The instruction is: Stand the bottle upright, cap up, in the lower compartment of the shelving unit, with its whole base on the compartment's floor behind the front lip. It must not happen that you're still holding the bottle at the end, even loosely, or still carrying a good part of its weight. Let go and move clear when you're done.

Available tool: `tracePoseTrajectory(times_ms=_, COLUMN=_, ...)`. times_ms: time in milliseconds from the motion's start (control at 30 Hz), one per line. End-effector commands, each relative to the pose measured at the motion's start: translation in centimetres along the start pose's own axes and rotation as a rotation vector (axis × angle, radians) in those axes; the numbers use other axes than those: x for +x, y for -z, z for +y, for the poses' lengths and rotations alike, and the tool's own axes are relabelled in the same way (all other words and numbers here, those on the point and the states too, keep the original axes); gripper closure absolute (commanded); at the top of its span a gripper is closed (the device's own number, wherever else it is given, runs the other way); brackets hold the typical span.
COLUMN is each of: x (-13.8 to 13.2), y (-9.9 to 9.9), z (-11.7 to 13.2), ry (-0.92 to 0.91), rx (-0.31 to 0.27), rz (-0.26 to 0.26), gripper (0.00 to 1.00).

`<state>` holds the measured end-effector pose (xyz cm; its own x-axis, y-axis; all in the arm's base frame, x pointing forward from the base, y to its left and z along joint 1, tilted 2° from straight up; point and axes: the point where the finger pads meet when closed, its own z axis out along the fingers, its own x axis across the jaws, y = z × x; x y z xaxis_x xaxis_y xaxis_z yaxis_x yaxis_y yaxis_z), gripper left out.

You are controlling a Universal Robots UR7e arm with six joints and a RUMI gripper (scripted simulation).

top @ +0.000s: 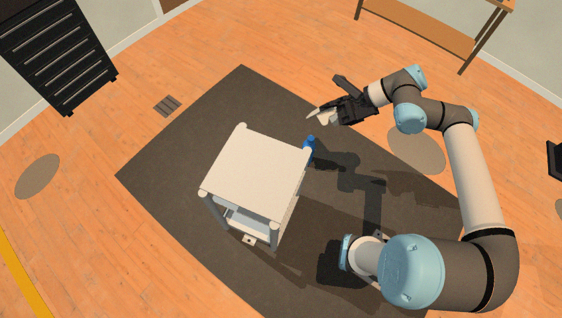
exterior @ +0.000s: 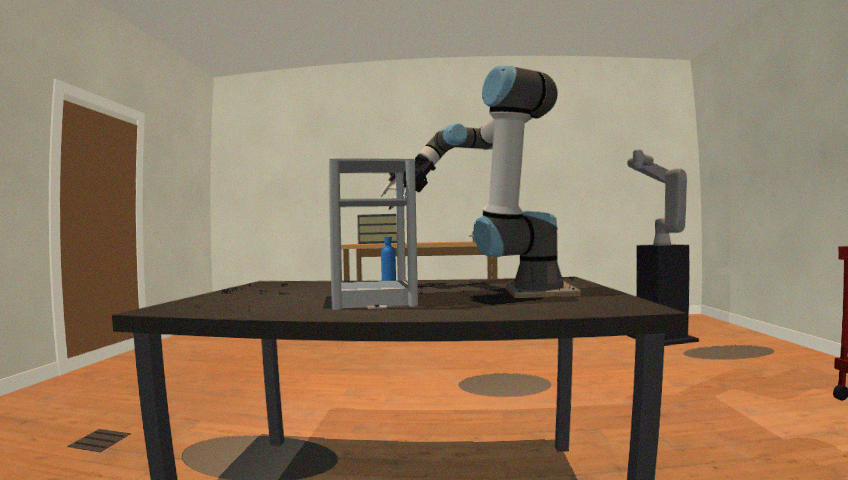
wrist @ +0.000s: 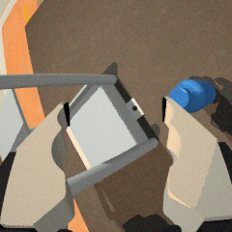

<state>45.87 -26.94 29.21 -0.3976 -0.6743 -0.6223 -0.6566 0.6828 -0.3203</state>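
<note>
A blue bottle (top: 308, 145) (exterior: 387, 259) (wrist: 192, 95) stands upright, cap up, on the dark table top (top: 221, 98) (exterior: 416, 324). It is just outside the far corner of the pale shelving unit (top: 256, 169) (exterior: 335, 237) (wrist: 101, 126), on the side facing the arm. My gripper (top: 318, 117) (exterior: 392, 187) (wrist: 115, 101) hangs in the air beyond the unit, about level with its top and well above the bottle. Its fingers stand partly apart with nothing between them. In the wrist view the bottle's cap shows just past the right finger, and the unit's rails lie below, between the fingers.
The arm's base (exterior: 538, 285) is bolted to the table, right of the unit. A black drawer cabinet (top: 51, 47) and a wooden bench (top: 417, 23) stand on the floor away from the table. A second grey arm on a black pedestal (exterior: 663, 196) stands at the right wall.
</note>
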Motion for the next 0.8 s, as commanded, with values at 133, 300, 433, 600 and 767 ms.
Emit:
tracePoseTrajectory(times_ms=133, x=0.11, y=-0.27, z=0.19, ry=0.171, rx=0.000, rz=-0.182, gripper=0.57)
tracePoseTrajectory(times_ms=300, x=0.12, y=-0.31, z=0.08, ry=0.227, rx=0.015, rz=-0.239, gripper=0.57)
tracePoseTrajectory(times_ms=433, x=0.20, y=-0.42, z=0.24, ry=0.300, rx=0.011, rz=-0.312, gripper=0.57)
tracePoseTrajectory(times_ms=600, x=0.23, y=-0.50, z=0.27, ry=0.389, rx=0.023, rz=-0.404, gripper=0.57)
tracePoseTrajectory(times_ms=767, x=0.33, y=-0.58, z=0.34, ry=0.482, rx=0.029, rz=-0.497, gripper=0.57)
